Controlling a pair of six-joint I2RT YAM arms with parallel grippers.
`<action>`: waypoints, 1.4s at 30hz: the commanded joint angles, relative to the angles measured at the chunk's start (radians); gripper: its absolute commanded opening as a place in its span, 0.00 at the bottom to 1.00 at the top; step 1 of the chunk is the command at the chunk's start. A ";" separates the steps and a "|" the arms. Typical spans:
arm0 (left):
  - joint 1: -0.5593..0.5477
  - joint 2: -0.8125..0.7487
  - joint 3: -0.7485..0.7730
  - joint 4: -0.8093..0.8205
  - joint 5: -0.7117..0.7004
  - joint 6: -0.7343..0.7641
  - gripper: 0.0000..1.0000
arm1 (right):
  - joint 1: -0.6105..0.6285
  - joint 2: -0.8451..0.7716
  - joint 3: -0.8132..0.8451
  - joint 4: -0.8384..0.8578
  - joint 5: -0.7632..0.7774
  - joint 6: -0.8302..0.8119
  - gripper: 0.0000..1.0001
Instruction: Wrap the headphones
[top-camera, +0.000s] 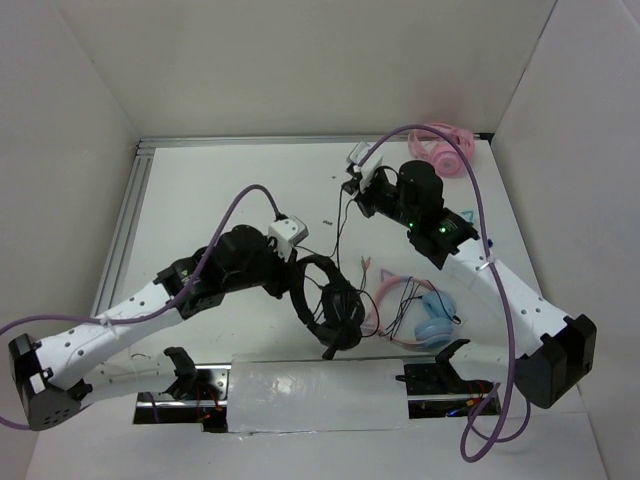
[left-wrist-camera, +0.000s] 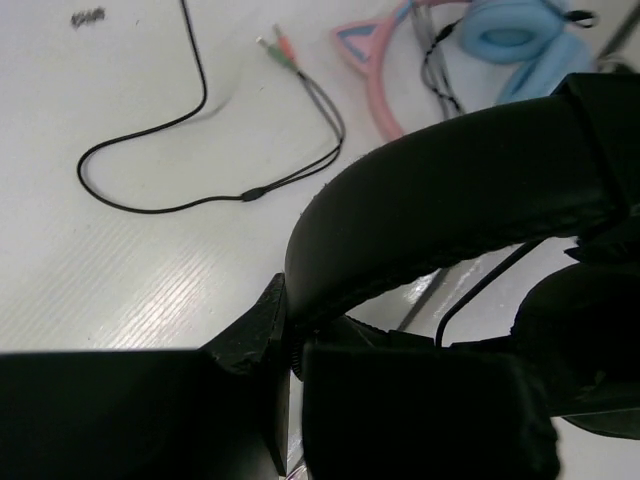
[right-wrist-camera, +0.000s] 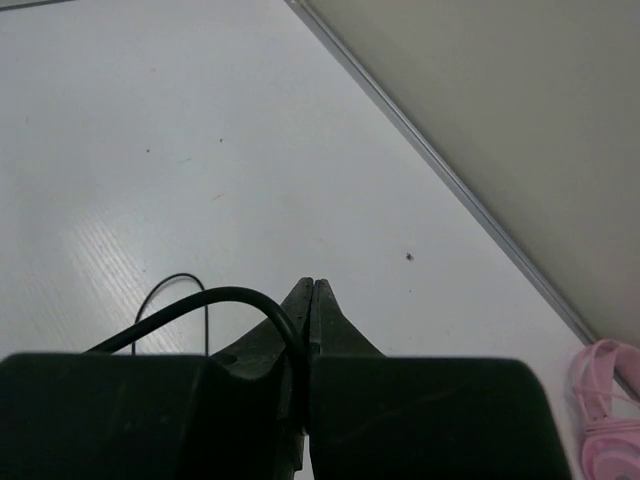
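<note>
The black headphones (top-camera: 335, 310) sit at the table's front centre, earcups low and headband (top-camera: 303, 275) raised. My left gripper (top-camera: 293, 272) is shut on the headband; in the left wrist view the thick black band (left-wrist-camera: 450, 190) runs out from between my fingers (left-wrist-camera: 262, 330). My right gripper (top-camera: 350, 188) is farther back, shut on the thin black cable (right-wrist-camera: 230, 295), which loops out of the closed jaws. The cable (top-camera: 339, 225) hangs from it toward the headphones. A slack loop (left-wrist-camera: 140, 200) ending in green and red plugs (left-wrist-camera: 275, 45) lies on the table.
Pink-and-blue cat-ear headphones (top-camera: 420, 315) lie right of the black pair, also seen in the left wrist view (left-wrist-camera: 500, 30). Pink headphones (top-camera: 445, 148) lie in the back right corner, also in the right wrist view (right-wrist-camera: 610, 420). White walls enclose the table.
</note>
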 joint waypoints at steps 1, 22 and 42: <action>-0.018 -0.080 -0.010 0.115 0.086 0.021 0.00 | -0.024 -0.001 -0.031 0.103 -0.029 0.071 0.00; 0.426 0.268 0.260 -0.200 -0.159 -0.311 0.00 | 0.266 -0.555 -0.255 -0.023 0.201 0.296 0.00; 0.960 0.328 0.532 -0.154 0.387 -0.383 0.00 | 0.407 -0.458 -0.576 0.064 0.363 0.497 0.00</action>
